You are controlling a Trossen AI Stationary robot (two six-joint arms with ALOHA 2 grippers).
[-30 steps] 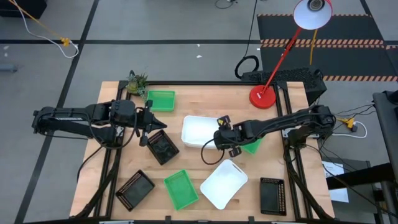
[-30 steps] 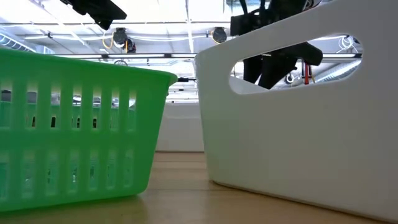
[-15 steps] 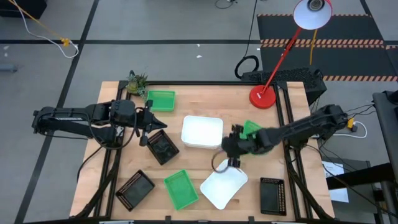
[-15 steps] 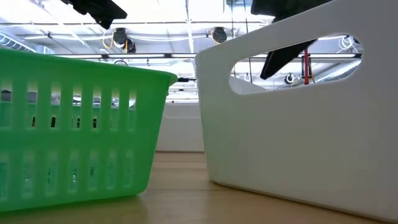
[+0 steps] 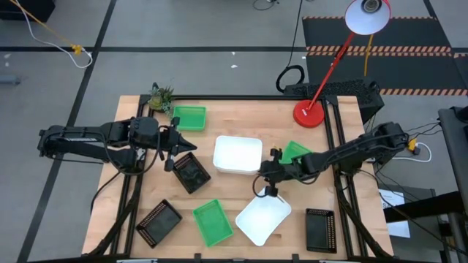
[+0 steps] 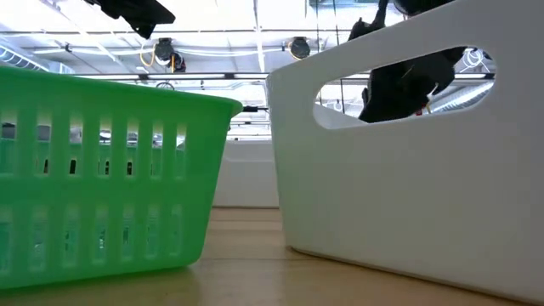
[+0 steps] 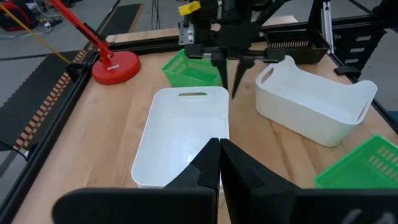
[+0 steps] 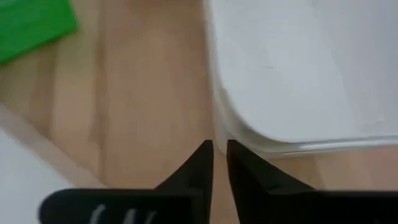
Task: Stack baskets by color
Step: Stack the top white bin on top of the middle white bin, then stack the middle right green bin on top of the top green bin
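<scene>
Wooden table (image 5: 241, 117), white baskets (image 5: 238, 155) empty, green basket (image 5: 213, 223) empty

I see a pale wooden table (image 5: 241, 117) with a dark frame; on it, just past the right hand (image 5: 268, 191) toward the far edge, lies a white basket (image 5: 238, 155), and a second white basket (image 5: 262, 217) lies directly beneath that hand toward the near edge. A green basket (image 5: 295, 152) sits beside that arm with the red lamp base (image 5: 309, 114) beyond it, another green basket (image 5: 213, 222) and a black basket (image 5: 320, 229) flank the near white one. By the left hand (image 5: 172, 150) I see a black basket (image 5: 191, 173), a green basket (image 5: 189, 117), a leafy toy (image 5: 161, 96), and a further black basket (image 5: 158, 222) nearer the front edge.
</scene>
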